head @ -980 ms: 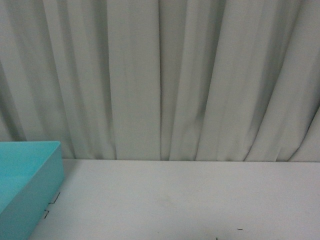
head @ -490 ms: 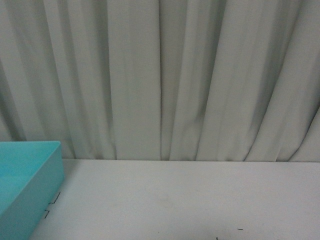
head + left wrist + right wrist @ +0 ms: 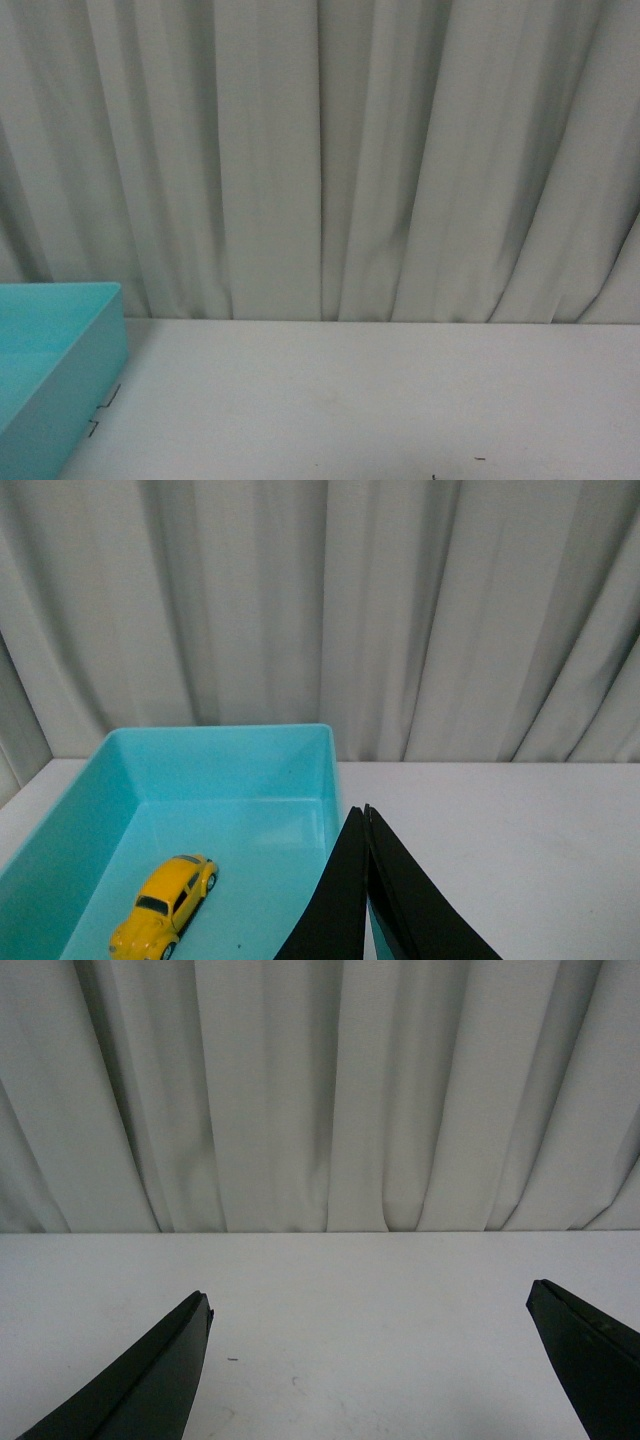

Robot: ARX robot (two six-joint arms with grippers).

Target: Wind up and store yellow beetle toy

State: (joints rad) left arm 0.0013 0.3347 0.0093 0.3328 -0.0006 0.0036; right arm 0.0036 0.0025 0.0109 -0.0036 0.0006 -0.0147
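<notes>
Front view first: shows only a pale curtain [image 3: 320, 160] behind a white table [image 3: 380, 400], with one corner of a turquoise bin [image 3: 60, 370] at the left edge; shows no arm, no gripper, no toy. Left wrist view next: looks down past the left gripper [image 3: 365, 815], whose two black fingers [image 3: 345, 900] lie pressed together tip to tip with nothing between them, poised at the bin's right wall. Finds the yellow beetle toy [image 3: 165, 920] on the bin [image 3: 230, 740] floor, well apart from those fingertips and off to their side, upright on all its wheels and angled diagonally across the floor. Reads as stored already: lies free, touched by nothing, so the closed, empty fingers most likely mark a finished drop rather than a fresh reach. Looks rounded and glossy, bright yellow, with dark windows and small black wheels showing pale hubs; no winding key or knob can be made out at this size. Right wrist view last: catches the right gripper [image 3: 370, 1305] with its dark fingers [image 3: 150, 1380] spread wide over bare table, holding nothing, with only the curtain beyond the tips and the toy nowhere between or near them.
</notes>
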